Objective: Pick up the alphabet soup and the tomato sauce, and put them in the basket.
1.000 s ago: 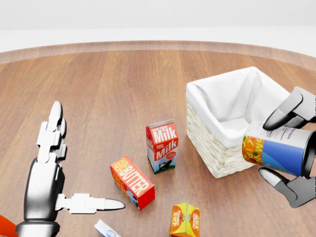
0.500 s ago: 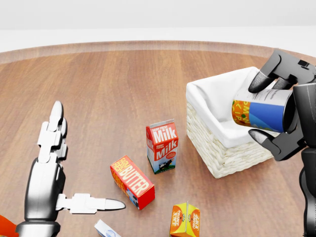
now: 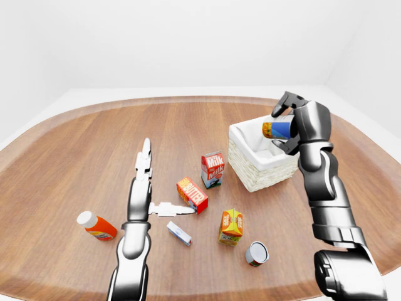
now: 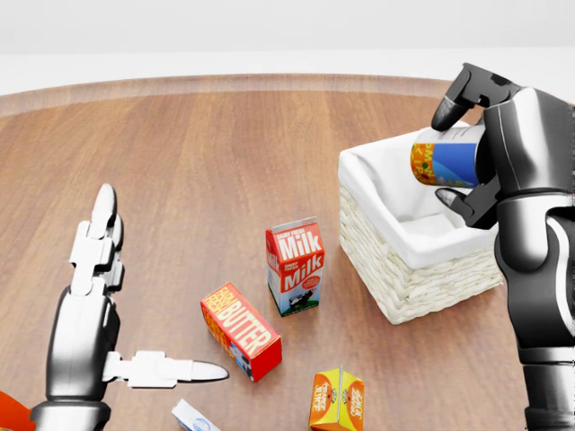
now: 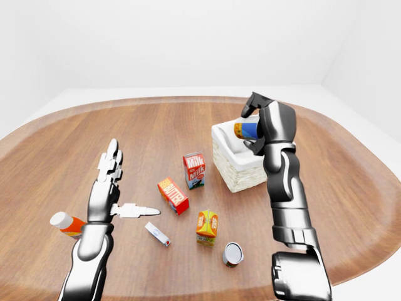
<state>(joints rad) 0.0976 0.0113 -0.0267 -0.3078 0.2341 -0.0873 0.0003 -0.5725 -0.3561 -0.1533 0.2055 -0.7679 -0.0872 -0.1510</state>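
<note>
Above the white-lined basket (image 4: 409, 269) near the surface's right edge: right hand (image 4: 476, 162) gripping the alphabet soup can (image 4: 445, 162) sideways. Left hand (image 4: 94, 296) splayed wide, holding nothing. Near the bottom edge, another can (image 3: 256, 253).

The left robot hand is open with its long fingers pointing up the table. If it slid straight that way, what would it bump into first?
Probably nothing. The left robot hand points toward the top of the head view, where only bare table shows. The milk carton sits off to its right.
</note>
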